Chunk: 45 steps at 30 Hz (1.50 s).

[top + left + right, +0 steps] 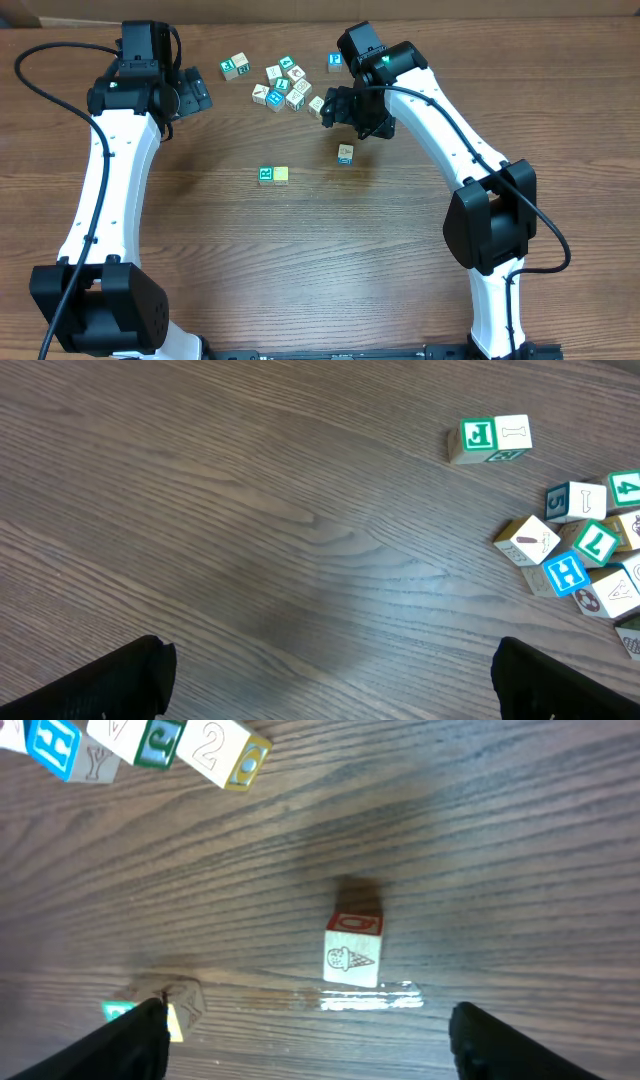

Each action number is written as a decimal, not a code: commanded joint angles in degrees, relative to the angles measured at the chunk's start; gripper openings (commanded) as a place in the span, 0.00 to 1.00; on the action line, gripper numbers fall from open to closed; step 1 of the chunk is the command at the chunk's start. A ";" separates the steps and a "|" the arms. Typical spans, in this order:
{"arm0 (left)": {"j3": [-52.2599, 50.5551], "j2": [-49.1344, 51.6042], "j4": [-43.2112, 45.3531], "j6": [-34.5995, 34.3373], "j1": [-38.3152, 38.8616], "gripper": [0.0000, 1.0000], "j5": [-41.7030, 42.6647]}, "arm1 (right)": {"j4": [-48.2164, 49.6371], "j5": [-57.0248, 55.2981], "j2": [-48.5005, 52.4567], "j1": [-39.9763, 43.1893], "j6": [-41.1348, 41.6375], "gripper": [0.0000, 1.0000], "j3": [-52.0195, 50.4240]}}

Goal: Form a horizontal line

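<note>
Overhead: the left gripper (pixel 200 94) hangs over bare wooden table (pixel 200 240), with a heap of lettered cubes (pixel 283 85) out beyond its fingertips and well apart from them. The right gripper (pixel 335 108) is at the other flank of that heap, with one pale cube (pixel 317 103) just beside its fingers. The line so far is a teal-lettered cube (pixel 265 175) and a pale yellow cube (pixel 281 175), touching side by side, well clear of both sets of jaws. A lone picture cube (pixel 345 153) sits nearer the right gripper, apart from that pair and not level with it. Left wrist: the jaws are spread wide and nothing is between them, with only table grain ahead. Far ahead and off to one side lie a touching pair of cubes (pixel 490 440), one with a green letter and one with a bone drawing, and the edge of the heap with a blue H cube (pixel 567 573). Right wrist: the jaws are spread and hold nothing. The lone picture cube (pixel 352 952), with an ice-cream cone on top and a red letter on its side, stands upright ahead of the gap, touching neither finger. A corner of the teal-lettered cube (pixel 118 1011) and a sliver of the pale yellow cube (pixel 174 1023) show at the tip of one finger (pixel 120 1045), and I cannot tell whether they touch it. The heap's edge, with a cube marked 2 (pixel 212 745), lies farthest ahead.
</note>
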State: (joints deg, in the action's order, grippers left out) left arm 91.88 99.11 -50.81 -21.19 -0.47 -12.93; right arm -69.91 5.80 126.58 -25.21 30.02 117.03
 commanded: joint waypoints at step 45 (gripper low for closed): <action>0.11 0.15 0.07 0.24 0.11 1.00 -0.98 | 8.76 -13.40 6.23 -4.66 4.46 0.54 -10.21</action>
State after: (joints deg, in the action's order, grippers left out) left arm 91.88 99.11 -50.81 -21.17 -0.47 -12.95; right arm -61.36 -5.21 132.44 -30.24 34.33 107.18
